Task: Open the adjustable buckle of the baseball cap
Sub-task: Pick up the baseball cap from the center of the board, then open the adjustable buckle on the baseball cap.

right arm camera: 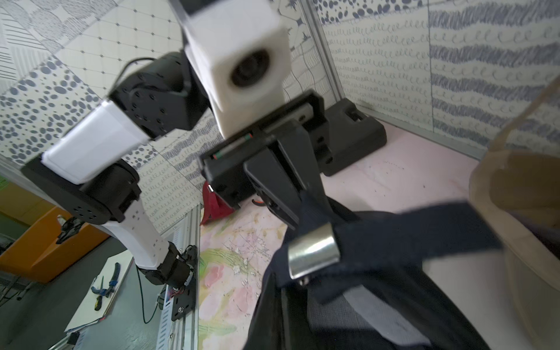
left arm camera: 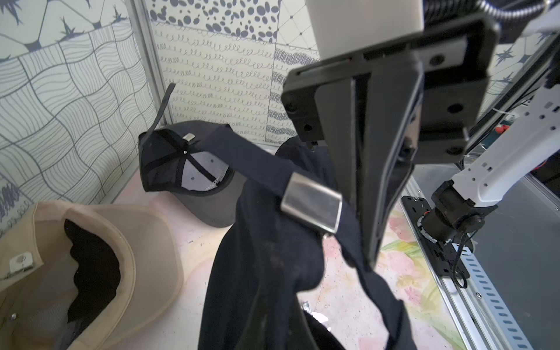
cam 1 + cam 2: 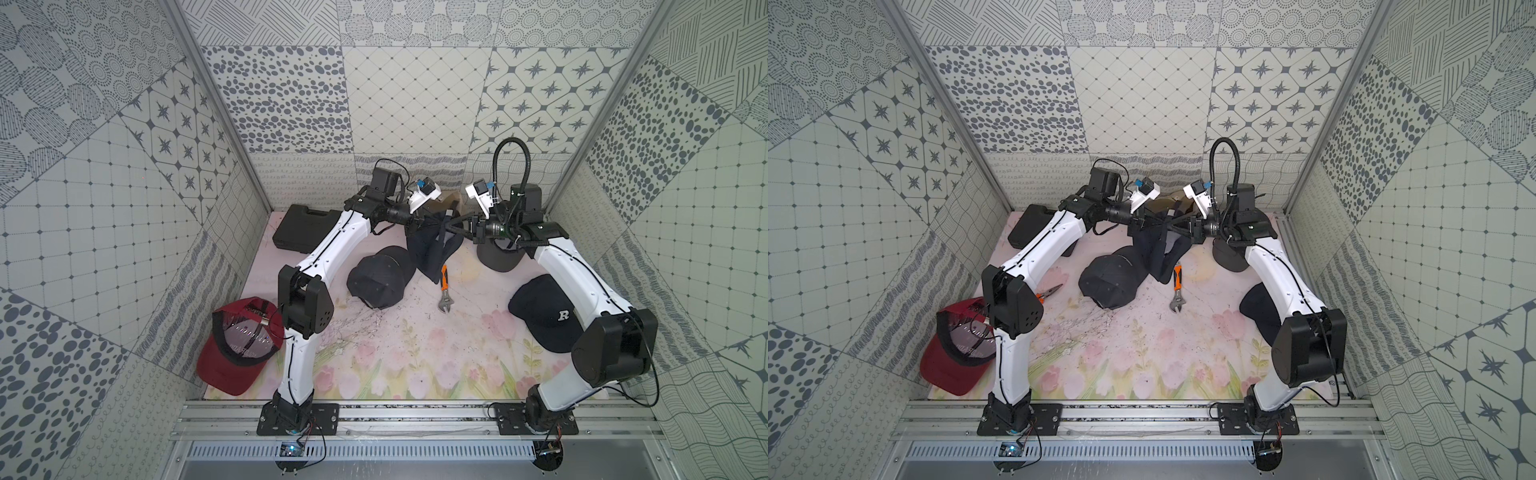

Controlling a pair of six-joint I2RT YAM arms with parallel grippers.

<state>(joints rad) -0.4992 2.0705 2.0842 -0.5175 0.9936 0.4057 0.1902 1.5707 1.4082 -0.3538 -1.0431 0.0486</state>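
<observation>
Our left arm (image 3: pixel 332 245) reached forward and bent inward. The left claw (image 1: pixel 315 212) was pinched shut on the strap (image 2: pixel 257 163) of the navy baseball cap (image 3: pixel 430 253), which hung above the table (image 3: pixel 415 353) between both claws. The metal buckle (image 1: pixel 313 253) sat just beside its tips. Our right arm (image 3: pixel 573 274) mirrored this, with the right claw (image 2: pixel 371 254) shut on the strap past the buckle. Left of the left claw lay a closed black case (image 3: pixel 305 228), and we could not see inside it.

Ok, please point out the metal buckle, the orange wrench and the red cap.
metal buckle (image 2: pixel 312 206), left wrist view, middle of its plate.
orange wrench (image 3: pixel 443 280), a top view, on the handle.
red cap (image 3: pixel 224 374), a top view, on the bill.
</observation>
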